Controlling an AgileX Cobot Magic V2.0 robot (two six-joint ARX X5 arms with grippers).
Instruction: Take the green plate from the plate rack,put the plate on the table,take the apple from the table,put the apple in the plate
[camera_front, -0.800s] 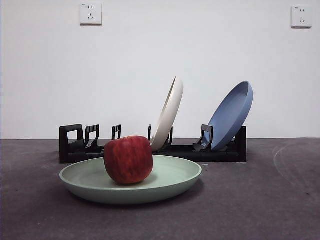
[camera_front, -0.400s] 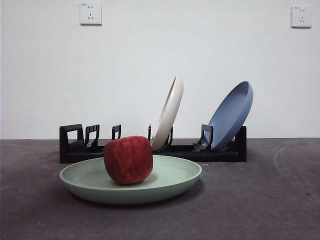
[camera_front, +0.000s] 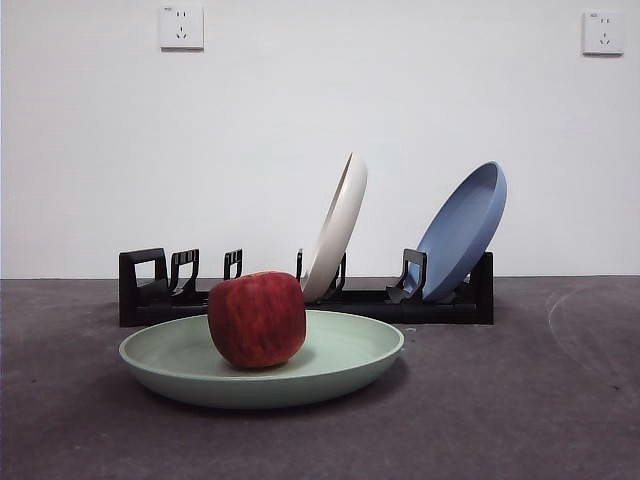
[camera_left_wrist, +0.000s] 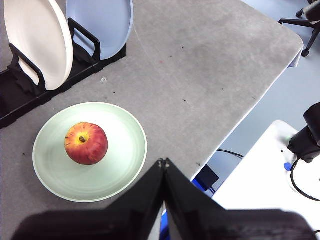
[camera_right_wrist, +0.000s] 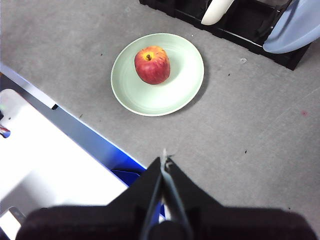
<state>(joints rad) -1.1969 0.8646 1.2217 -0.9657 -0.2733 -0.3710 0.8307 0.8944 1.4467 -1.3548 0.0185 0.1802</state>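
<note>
You can see the red apple (camera_front: 257, 318) sitting in the green plate (camera_front: 345, 350), a bit to one side of the middle, with its stem end up. The green plate lies flat on the grey surface (camera_front: 520, 400), just in front of the black rack (camera_front: 450, 305). The rack holds two more plates that lean in its slots: a white plate (camera_front: 340, 225) near the middle and a blue plate (camera_front: 462, 230) at one end. The slots at the other end of the rack have nothing in them. Your left hand (camera_left_wrist: 163, 162) is up high above the surface, near its edge, and away from the green plate (camera_left_wrist: 120, 150) and the apple (camera_left_wrist: 86, 143). Its two black jaws are pressed together at the tips and hold nothing. Your right hand (camera_right_wrist: 164, 159) is up high too, over the edge of the surface, well apart from the green plate (camera_right_wrist: 185, 82) and the apple (camera_right_wrist: 152, 64). Its jaws are also closed tight, tip to tip, with nothing between them. Neither hand touches anything.
</note>
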